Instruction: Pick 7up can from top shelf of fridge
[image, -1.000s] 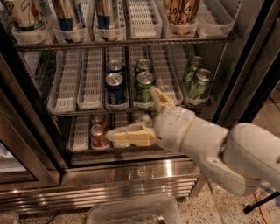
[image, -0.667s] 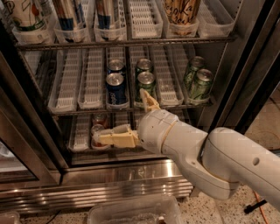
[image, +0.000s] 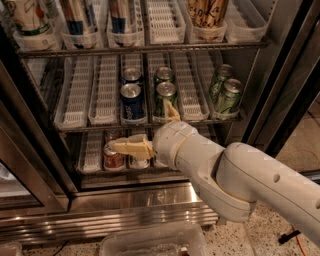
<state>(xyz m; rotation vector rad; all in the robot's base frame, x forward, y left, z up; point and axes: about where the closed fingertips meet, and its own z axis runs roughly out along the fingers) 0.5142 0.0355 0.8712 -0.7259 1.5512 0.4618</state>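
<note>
Gripper (image: 141, 125) spread wide and empty, low before the blue cans (image: 132, 102), probably opened ready to straddle a can; 7up can (image: 228, 98) stands untouched, right end of middle rack (image: 75, 127) in the fridge (image: 125, 200).

Dim warm light, end effector (image: 141, 125) lit, centre
</note>
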